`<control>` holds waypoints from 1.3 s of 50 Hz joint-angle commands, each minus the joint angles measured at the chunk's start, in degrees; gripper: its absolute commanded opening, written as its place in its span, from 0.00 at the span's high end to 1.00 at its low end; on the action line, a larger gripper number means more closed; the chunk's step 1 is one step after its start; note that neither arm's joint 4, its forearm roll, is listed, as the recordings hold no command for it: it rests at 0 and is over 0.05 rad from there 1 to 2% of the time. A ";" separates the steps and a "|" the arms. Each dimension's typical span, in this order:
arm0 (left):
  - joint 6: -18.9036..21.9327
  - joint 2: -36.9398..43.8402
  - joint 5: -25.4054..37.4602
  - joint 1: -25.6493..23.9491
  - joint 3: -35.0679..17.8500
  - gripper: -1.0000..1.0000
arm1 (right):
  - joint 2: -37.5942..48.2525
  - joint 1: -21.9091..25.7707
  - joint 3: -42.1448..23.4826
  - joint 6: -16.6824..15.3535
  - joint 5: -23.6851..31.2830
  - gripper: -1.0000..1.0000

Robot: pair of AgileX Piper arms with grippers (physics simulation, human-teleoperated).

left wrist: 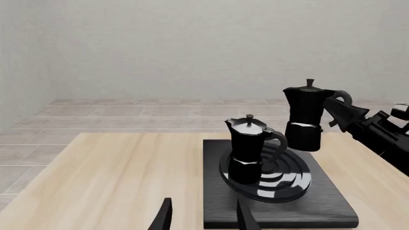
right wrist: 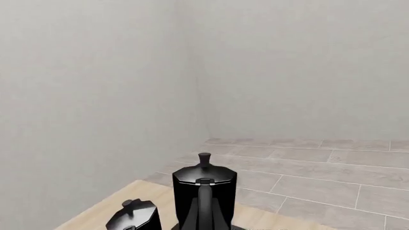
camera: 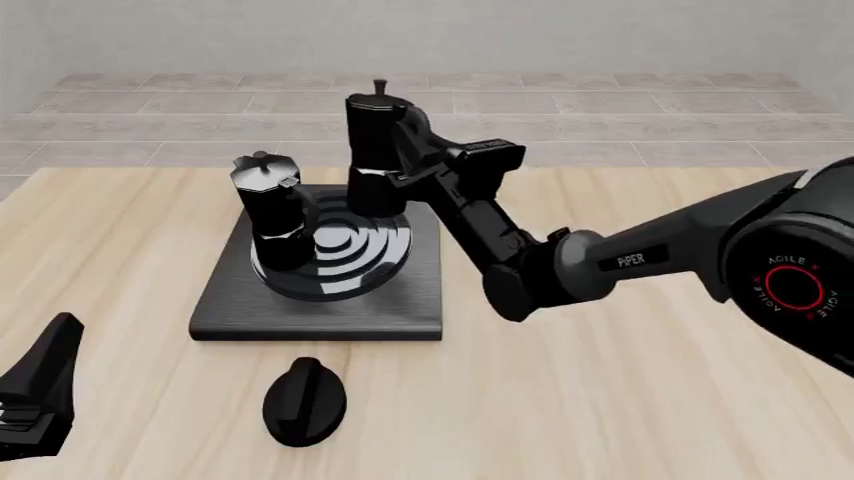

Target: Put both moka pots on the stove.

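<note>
One moka pot [camera: 274, 215] stands upright on the left part of the stove [camera: 320, 310], on the burner rings; it also shows in the left wrist view [left wrist: 248, 151]. My right gripper [camera: 424, 150] is shut on the handle of the second moka pot [camera: 378, 150] and holds it upright over the stove's far right part. I cannot tell whether its base touches the slab. The held pot shows in the left wrist view [left wrist: 305, 117] and from behind in the right wrist view [right wrist: 204, 191]. My left gripper [left wrist: 204, 218] is open and empty, short of the stove's near edge [left wrist: 281, 220].
An oval black knob [camera: 304, 400] lies on the wooden table [camera: 641, 400] just in front of the stove. The right arm [camera: 627, 260] reaches across the table's middle from the right. The left gripper [camera: 34, 400] sits at the near left corner.
</note>
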 commanded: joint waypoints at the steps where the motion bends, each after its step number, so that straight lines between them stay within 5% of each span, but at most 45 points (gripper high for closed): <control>1: 0.01 0.00 0.01 0.00 0.00 0.00 | 0.65 -0.28 -2.54 0.90 -0.53 1.00; 65: 0.01 0.00 0.01 0.00 0.00 0.00 | 4.22 1.87 -0.78 1.98 -0.53 1.00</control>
